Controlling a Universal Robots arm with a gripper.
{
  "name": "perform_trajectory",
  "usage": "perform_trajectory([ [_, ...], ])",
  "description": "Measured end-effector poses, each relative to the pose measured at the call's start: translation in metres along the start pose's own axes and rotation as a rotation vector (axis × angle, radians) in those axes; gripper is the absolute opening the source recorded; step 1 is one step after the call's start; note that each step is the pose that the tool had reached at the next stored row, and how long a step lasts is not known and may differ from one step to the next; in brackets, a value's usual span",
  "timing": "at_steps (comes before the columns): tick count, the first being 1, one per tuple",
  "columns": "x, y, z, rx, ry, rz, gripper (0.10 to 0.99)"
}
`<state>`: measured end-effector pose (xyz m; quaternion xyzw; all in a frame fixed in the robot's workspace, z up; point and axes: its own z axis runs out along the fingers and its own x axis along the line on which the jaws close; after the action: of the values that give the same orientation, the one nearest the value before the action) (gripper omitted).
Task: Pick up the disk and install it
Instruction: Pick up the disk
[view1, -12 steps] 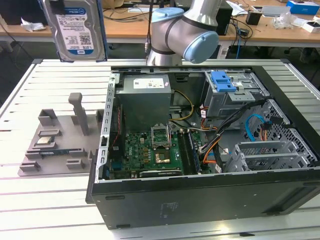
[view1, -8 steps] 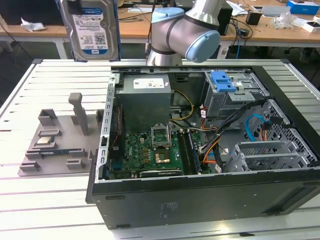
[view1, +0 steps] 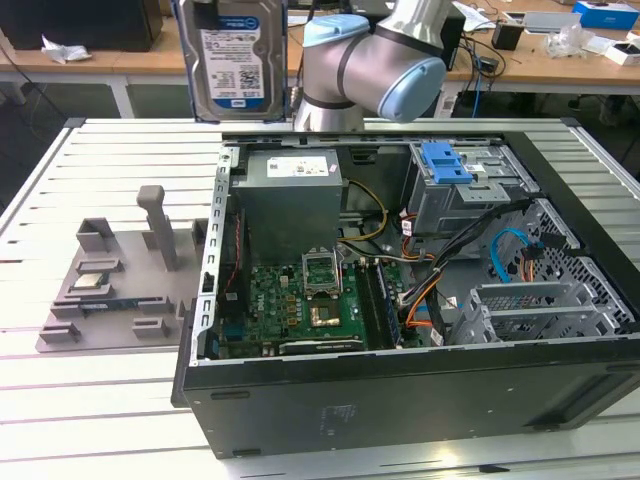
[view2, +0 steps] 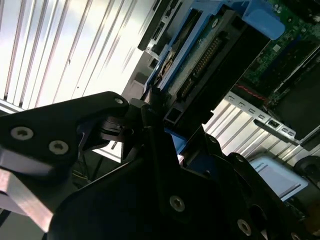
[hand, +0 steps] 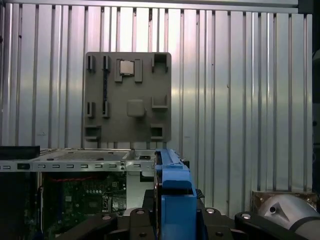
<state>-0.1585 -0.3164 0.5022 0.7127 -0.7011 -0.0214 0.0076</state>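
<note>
Gripper (view2: 165, 117) clamps the disk (view1: 232, 55) high above the slatted metal table (view1: 120, 150), wooden workbenches (view1: 110, 60) behind.

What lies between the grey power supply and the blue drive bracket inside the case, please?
Loose yellow and black wires cross that gap, as the exterior view shows.

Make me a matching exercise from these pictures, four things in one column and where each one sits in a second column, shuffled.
1. rectangular silver-metal disk with blue side rails
2. flat grey plastic fixture plate
3. blue plastic bracket without a drive
4. large grey metal box with white sticker

A. on the slatted metal table, outside the black computer case
B. on the metal drive cage inside the case
C. clamped in the gripper, up in the air
D. inside the case, next to the green motherboard

Pairs: 1-C, 2-A, 3-B, 4-D.
</note>
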Motion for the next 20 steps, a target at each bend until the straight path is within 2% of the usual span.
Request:
perform_trajectory([
  [4,0.0,-0.0193,-0.0006,-0.002,-0.0001,0.0,0.369],
  [8,0.0,-0.0529,-0.0014,-0.006,-0.0002,0.0,0.369],
  [10,0.0002,-0.062,-0.0017,-0.007,-0.0001,0.0,0.369],
  [12,0.0004,-0.0766,-0.002,-0.008,-0.0001,0.0,0.369],
  [13,0.0006,-0.0817,-0.0022,-0.008,-0.0001,0.0,0.369],
  [16,0.0037,-0.0887,-0.0023,-0.009,-0.0003,0.0,0.369],
  [20,0.0139,-0.0973,-0.0025,-0.011,-0.0002,0.0,0.369],
])
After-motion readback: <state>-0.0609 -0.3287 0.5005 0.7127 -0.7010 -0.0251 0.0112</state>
